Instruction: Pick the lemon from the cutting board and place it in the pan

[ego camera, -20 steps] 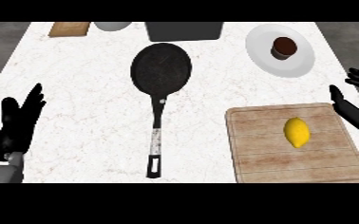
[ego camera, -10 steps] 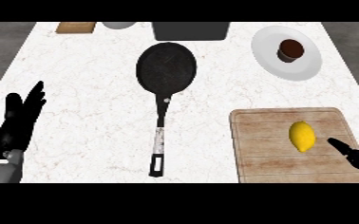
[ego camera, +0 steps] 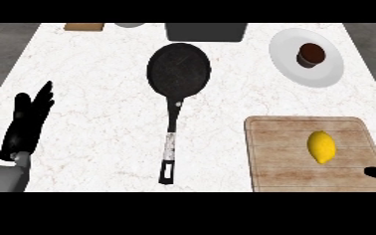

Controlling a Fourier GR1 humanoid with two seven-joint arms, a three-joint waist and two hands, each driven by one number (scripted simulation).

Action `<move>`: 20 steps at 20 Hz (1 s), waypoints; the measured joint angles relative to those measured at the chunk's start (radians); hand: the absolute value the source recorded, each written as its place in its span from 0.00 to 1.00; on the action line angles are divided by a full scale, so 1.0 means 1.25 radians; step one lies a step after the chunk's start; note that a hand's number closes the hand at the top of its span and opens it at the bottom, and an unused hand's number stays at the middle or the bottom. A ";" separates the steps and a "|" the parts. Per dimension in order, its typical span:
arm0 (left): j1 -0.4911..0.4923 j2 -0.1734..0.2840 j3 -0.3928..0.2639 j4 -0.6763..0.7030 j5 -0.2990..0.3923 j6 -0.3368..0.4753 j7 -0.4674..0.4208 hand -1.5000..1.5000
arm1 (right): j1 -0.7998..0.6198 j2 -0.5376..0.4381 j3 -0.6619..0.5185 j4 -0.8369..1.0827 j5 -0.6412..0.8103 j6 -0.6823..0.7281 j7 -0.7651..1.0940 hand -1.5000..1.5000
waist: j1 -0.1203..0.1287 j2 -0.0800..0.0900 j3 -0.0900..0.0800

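White marble counter [ego camera: 95, 69] fills the head view, with grey floor showing past its far corners. At the lower left edge the left hand [ego camera: 26, 124] rests with its black fingers [ego camera: 43, 95] straight and pointing up, holding nothing. Of the right hand [ego camera: 370, 171] only a small black tip shows at the right edge, just over the near right part of the cutting board [ego camera: 283, 154]; whether its fingers are open or curled cannot be told. The lemon [ego camera: 321, 147] lies on the right half of that wooden board, just beside the black tip but apart from it. Left of the board lies the black pan [ego camera: 178, 69], its round bowl toward the far side and its long handle [ego camera: 171, 144] running toward the near edge, with a pale band partway along. Nothing lies between board and pan but bare counter. Far right sits a white plate [ego camera: 290, 59] carrying a small dark brown cup-shaped thing [ego camera: 311, 55]. Along the far edge are a dark grey box [ego camera: 206, 31], a pale bowl [ego camera: 130, 25] and a brown wooden piece [ego camera: 84, 26], all cut by the frame. No writing can be read anywhere.
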 measured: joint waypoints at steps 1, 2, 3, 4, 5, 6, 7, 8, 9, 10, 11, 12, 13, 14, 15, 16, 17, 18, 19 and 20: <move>-0.003 0.001 0.000 0.000 0.001 -0.005 0.000 0.50 | -0.016 -0.025 0.011 -0.003 0.004 0.023 0.045 0.00 | 0.005 0.001 0.000; -0.009 0.001 0.000 0.007 0.001 -0.010 -0.002 0.50 | -0.035 -0.048 0.024 -0.008 0.008 0.047 0.089 0.00 | 0.008 0.002 0.000; -0.017 0.000 -0.002 0.006 -0.001 -0.010 0.002 0.50 | -0.051 -0.068 0.041 -0.013 0.014 0.070 0.133 0.00 | 0.013 0.002 0.001; -0.023 -0.003 -0.005 0.010 -0.003 -0.013 0.003 0.50 | -0.074 -0.082 0.061 -0.018 0.020 0.090 0.176 0.00 | 0.016 0.003 0.001; -0.030 -0.008 -0.008 0.011 -0.006 -0.010 0.007 0.50 | -0.095 -0.092 0.082 -0.017 0.025 0.111 0.213 0.00 | 0.018 0.003 0.001; -0.035 -0.008 -0.007 0.011 -0.008 -0.011 0.009 0.50 | -0.120 -0.095 0.105 -0.011 0.031 0.131 0.245 0.00 | 0.020 0.003 0.002; -0.034 -0.009 -0.005 0.011 -0.009 -0.011 0.009 0.50 | -0.144 -0.097 0.124 -0.010 0.034 0.153 0.276 0.00 | 0.019 0.003 0.002; -0.038 -0.018 -0.009 0.017 -0.019 -0.001 0.012 0.50 | -0.165 -0.096 0.143 -0.008 0.040 0.172 0.304 0.00 | 0.017 0.002 0.003; -0.036 -0.015 -0.004 0.016 -0.015 -0.007 0.014 0.50 | -0.184 -0.092 0.164 -0.012 0.044 0.191 0.337 0.00 | 0.017 0.002 0.003; -0.042 -0.020 -0.003 0.026 -0.018 -0.007 0.009 0.50 | -0.205 -0.079 0.193 -0.008 0.055 0.204 0.363 0.00 | 0.016 0.002 0.003; -0.041 -0.022 0.000 0.036 -0.018 -0.010 0.000 0.50 | -0.233 -0.065 0.219 0.000 0.061 0.221 0.393 0.00 | 0.017 0.002 0.003; -0.041 -0.025 0.000 0.041 -0.022 -0.009 -0.004 0.50 | -0.259 -0.051 0.237 0.013 0.065 0.241 0.414 0.00 | 0.016 0.002 0.004; -0.043 -0.029 0.004 0.048 -0.026 -0.009 -0.006 0.50 | -0.279 -0.032 0.248 0.024 0.072 0.258 0.426 0.00 | 0.012 0.001 0.004; -0.039 -0.031 0.009 0.051 -0.026 -0.011 -0.011 0.50 | -0.298 -0.010 0.266 0.031 0.084 0.268 0.446 0.00 | 0.010 0.000 0.004; -0.029 -0.032 0.012 0.045 -0.028 -0.013 -0.015 0.50 | -0.309 0.004 0.271 0.045 0.089 0.283 0.449 0.00 | 0.008 -0.001 0.004; -0.021 -0.029 0.019 0.035 -0.028 -0.018 -0.013 0.50 | -0.313 0.020 0.275 0.055 0.102 0.293 0.449 0.00 | 0.005 -0.002 0.004; -0.020 -0.030 0.021 0.028 -0.029 -0.021 -0.005 0.50 | -0.317 0.041 0.287 0.074 0.122 0.294 0.449 0.00 | 0.003 -0.002 0.004; -0.017 -0.032 0.024 0.025 -0.032 -0.023 -0.002 0.50 | -0.321 0.058 0.291 0.087 0.140 0.301 0.448 0.00 | 0.001 -0.003 0.005; -0.018 -0.032 0.032 0.037 -0.033 -0.028 -0.011 0.50 | -0.328 0.075 0.299 0.098 0.158 0.306 0.452 0.00 | -0.001 -0.003 0.005; -0.012 -0.035 0.034 0.030 -0.038 -0.027 -0.009 0.50 | -0.335 0.089 0.302 0.103 0.171 0.315 0.460 0.00 | -0.002 -0.003 0.005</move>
